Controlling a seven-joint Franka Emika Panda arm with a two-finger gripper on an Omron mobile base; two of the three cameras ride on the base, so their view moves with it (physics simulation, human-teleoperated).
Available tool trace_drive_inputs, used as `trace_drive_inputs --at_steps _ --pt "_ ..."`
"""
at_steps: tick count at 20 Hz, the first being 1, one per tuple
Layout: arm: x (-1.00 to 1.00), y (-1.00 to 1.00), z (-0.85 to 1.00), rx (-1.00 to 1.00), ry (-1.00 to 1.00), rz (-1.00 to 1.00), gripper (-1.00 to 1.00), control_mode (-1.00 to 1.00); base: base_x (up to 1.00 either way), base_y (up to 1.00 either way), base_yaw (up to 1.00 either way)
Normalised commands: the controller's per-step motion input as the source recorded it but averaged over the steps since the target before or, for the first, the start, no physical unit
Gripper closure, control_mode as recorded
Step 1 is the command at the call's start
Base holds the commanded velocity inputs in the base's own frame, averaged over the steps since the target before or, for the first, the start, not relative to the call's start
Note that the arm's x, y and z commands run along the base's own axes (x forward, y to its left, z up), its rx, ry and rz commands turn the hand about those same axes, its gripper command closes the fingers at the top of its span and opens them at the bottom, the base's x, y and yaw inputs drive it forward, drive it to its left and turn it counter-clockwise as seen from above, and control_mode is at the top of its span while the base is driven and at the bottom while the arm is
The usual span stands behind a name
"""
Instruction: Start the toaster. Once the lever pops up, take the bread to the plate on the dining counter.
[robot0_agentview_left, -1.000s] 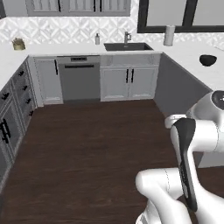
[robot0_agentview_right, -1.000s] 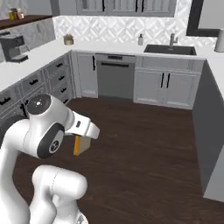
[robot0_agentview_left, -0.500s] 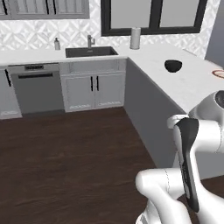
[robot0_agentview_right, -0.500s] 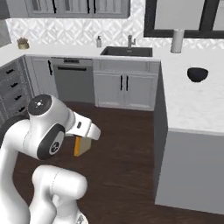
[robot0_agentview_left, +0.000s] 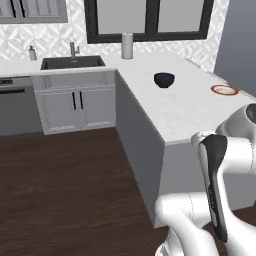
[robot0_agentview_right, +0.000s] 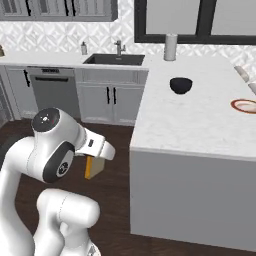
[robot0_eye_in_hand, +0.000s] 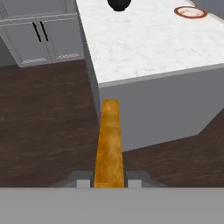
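My hand (robot0_eye_in_hand: 109, 181) is clenched on the bread (robot0_eye_in_hand: 109, 144), slice edge-on, projecting ahead over the wooden floor. Step in hand: carrying the toast to the plate (robot0_eye_in_hand: 190, 12), far ahead and right on the dining bench (robot0_eye_in_hand: 148, 39). Next: raise the slice above the bench edge, which blocks a direct path. The dark bowl (robot0_eye_in_hand: 119, 4) sits ahead, left of the plate.

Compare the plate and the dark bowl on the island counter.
The plate is flat with a red-orange rim and pale centre; the bowl is deep, rounded and all dark. The plate lies near the counter's right edge; the bowl sits further left, nearer the sink. Both rest upright on the white marble dining counter.
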Motion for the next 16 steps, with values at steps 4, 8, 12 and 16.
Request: trace_drive_inputs --at_steps 4,8,12,16 --pt "0.0 0.0 0.0 0.0 0.0 0.0 1.0 1.0 0.11 -1.0 0.03" --pt "0.0 0.0 0.0 0.0 0.0 0.0 1.0 1.0 0.23 -1.0 0.09" --pt "0.0 0.0 0.0 0.0 0.0 0.0 1.0 1.0 0.2 -1.0 0.14" --pt "0.0 0.0 0.0 0.0 0.0 0.0 1.0 1.0 0.18 -1.0 0.17"
